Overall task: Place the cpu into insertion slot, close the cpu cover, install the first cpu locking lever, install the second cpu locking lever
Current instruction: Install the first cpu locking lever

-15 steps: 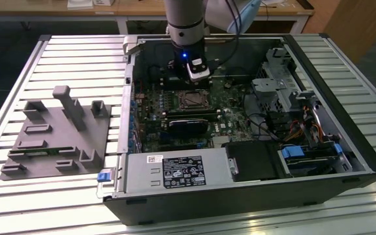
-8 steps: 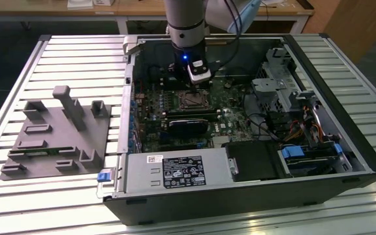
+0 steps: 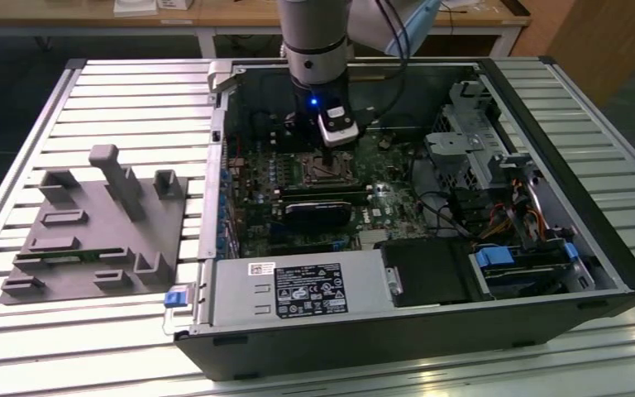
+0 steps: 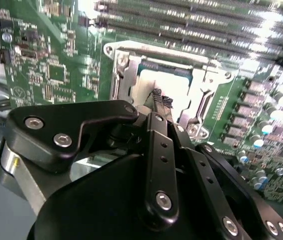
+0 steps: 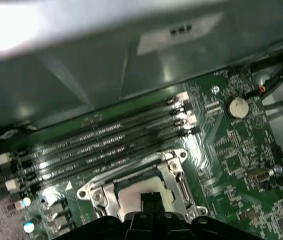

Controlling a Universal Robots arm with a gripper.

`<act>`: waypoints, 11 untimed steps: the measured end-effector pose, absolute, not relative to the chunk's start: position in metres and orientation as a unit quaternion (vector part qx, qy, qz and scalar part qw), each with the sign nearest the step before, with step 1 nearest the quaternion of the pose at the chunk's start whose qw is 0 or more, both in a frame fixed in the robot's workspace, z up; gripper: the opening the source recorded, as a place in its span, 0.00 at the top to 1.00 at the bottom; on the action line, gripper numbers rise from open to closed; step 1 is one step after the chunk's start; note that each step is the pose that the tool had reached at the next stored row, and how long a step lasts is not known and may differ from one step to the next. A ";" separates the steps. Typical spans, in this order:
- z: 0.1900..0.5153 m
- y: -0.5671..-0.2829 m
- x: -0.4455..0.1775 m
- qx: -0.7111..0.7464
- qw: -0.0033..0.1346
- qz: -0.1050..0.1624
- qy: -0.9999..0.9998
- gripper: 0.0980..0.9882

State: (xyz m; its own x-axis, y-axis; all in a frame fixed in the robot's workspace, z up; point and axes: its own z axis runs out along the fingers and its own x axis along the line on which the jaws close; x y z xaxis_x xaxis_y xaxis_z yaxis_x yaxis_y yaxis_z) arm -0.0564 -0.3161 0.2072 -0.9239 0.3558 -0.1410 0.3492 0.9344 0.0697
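My arm point(image 3: 314, 37) is a grey cylinder with a small blue light and a white wrist block. My gripper point(image 4: 162, 98) is black, its linkages studded with silver screws.

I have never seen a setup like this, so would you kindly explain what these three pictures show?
The exterior view looks down on an open computer case lying on a slatted metal table. A robot arm reaches into it. The two wrist views come from cameras riding on that arm. Its black gripper hovers right over the insertion slot on the green motherboard, where the pale cpu lies inside the cpu cover. A grey fixture block sits on the table beside the case.
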 end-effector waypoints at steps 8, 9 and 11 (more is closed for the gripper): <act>0.207 -0.320 -0.056 0.180 0.071 0.020 0.981 0.99; 0.208 -0.320 -0.056 0.180 0.071 0.020 0.981 0.99; 0.211 -0.320 -0.056 0.180 0.071 0.020 0.981 0.99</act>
